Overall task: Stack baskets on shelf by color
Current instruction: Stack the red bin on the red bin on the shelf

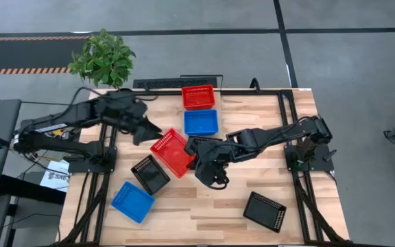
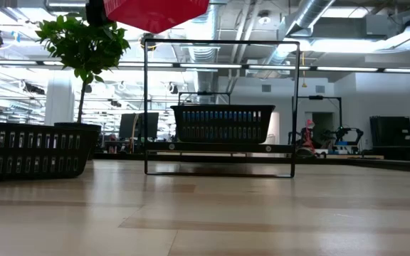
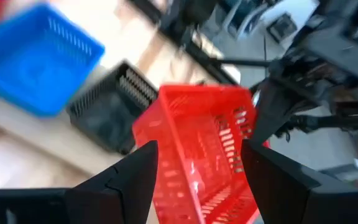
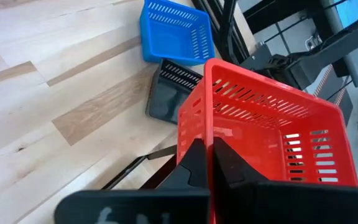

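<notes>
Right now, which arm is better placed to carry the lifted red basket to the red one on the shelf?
Probably the right: its end effector is shut on the lifted red basket. The left end effector is open but still short of it. The shelf's red basket lies near both.

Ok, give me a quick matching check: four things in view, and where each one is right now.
Things:
1 tilted red basket
2 outlying blue basket
3 lone black basket
4 plant

Places:
A high view's lower right, nothing beside it
B high view's upper left
C clamped in the right gripper
D lower left, next to another black basket

Pairs: 1-C, 2-D, 3-A, 4-B
</notes>
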Robot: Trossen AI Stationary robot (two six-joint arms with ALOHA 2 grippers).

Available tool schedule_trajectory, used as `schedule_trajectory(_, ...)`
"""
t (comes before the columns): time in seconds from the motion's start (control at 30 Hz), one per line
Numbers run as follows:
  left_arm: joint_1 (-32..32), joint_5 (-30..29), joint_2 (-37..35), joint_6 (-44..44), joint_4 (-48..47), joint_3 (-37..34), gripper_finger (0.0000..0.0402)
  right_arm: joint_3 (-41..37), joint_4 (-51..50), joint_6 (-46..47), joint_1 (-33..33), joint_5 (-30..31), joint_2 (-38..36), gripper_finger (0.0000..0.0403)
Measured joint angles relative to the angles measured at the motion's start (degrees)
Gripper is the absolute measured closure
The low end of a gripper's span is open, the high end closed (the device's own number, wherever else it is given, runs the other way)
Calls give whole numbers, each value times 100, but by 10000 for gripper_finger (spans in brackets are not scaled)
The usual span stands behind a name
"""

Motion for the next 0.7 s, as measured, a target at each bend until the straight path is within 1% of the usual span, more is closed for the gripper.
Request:
schedule_trajectory(0.2, 48, 646, 464, -376, -135, 0, 182, 0, -45, 131, 34, 0, 0, 398)
schedule_trajectory(0.33, 48, 818, 676, -487, -223, 2, 184, 0, -55, 138, 36, 0, 0, 400)
schedule_trajectory(0.4, 48, 869, 741, -510, -205, 2, 196, 0, -109, 140, 36, -2, 0, 399)
schedule_trajectory(0.47, 48, 877, 781, -486, -190, 4, 218, 0, -143, 141, 32, -2, 0, 397)
schedule_trajectory(0.53, 48, 894, 812, -401, -216, 4, 250, 0, -158, 142, 34, -2, 0, 395)
schedule_trajectory(0.63, 48, 868, 803, -313, -226, 4, 309, 0, -151, 165, 36, -6, 0, 394)
schedule_trajectory(0.7, 48, 739, 808, -300, -254, 4, 350, 0, -122, 232, 34, -4, 0, 392)
